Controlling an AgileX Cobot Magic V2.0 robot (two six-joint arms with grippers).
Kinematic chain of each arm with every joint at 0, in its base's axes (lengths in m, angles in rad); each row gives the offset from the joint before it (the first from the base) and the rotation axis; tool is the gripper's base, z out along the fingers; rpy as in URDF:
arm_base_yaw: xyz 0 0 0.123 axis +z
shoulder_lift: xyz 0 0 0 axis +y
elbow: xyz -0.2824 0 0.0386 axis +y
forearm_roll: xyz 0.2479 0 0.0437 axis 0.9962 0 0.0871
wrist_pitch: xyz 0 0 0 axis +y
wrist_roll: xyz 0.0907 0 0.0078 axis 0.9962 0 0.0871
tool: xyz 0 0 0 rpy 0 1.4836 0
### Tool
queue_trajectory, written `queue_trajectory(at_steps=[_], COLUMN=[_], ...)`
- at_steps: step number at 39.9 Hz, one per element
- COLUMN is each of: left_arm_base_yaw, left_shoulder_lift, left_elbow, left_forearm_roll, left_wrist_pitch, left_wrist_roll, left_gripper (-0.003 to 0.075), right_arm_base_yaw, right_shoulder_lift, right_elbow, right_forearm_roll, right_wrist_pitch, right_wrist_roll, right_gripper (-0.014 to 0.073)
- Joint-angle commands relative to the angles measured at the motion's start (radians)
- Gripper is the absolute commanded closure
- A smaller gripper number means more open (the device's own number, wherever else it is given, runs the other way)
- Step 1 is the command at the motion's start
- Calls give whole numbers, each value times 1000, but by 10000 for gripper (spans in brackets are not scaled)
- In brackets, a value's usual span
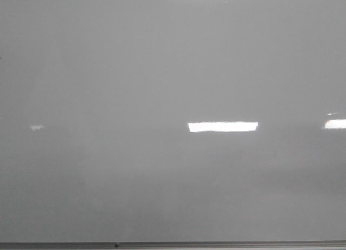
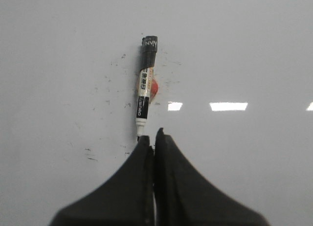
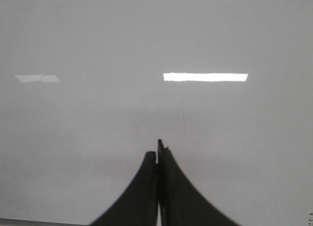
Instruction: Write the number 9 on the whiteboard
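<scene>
Whiteboard (image 1: 162,71): glossy, no writing visible.
Marker (image 2: 145,84): capped, lying just beyond left claw (image 2: 154,138), fingers pressed together.
Right claw (image 3: 158,147): fingers together, holding nothing.
Smudges (image 2: 110,79): around marker.

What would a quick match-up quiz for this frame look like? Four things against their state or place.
Things:
1. marker
2. right gripper
3. whiteboard
4. metal edge

States or places:
A. shut, holding nothing
B. runs along the bottom of the front view
C. lying just beyond the left gripper
D. glossy grey-white, glare patches, no 9 visible yet

Pairs: 1-C, 2-A, 3-D, 4-B
</scene>
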Motion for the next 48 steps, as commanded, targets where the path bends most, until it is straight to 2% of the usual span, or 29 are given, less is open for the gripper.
queue_trajectory(at_steps=[1,9,11,16,20,25,30,38,41,44,46,48], left_arm_base_yaw=[0,0,0,0,0,0,0,0,0,0,0,0], left_shoulder_lift=[-18,-18,-18,12,81,201,302,357,357,357,357,357], left_elbow=[1,-15,-37,-128,-221,-292,-328,-336,-336,-336,-336,-336], left_forearm_roll=[-51,-66,-66,-60,1,59,67,67,67,67,67,67], left_wrist_pitch=[-118,-305,-316,-216,-55,64,75,54,50,50,50,46], left_wrist_roll=[-9,-9,-9,-9,-9,-9,-9,-9,-9,-9,-9,-9], left_gripper=[739,739,739,739,739,739,739,723,649,481,329,211], right_arm_base_yaw=[-1,-1,-1,-2,-2,-3,-3,-3,-3,-3,-3,-3], right_shoulder_lift=[-8,-8,-7,24,110,233,348,412,413,413,413,413], right_elbow=[-10,-91,-128,-230,-323,-396,-420,-420,-420,-420,-420,-420], right_forearm_roll=[11,15,15,15,15,15,15,15,15,15,15,15], right_wrist_pitch=[-104,-118,-103,-41,37,92,85,87,81,77,77,77], right_wrist_roll=[-4,-4,-4,-4,-4,-4,-4,-4,-4,-4,-4,-4], right_gripper=[662,662,661,661,661,661,661,649,591,473,388,299])
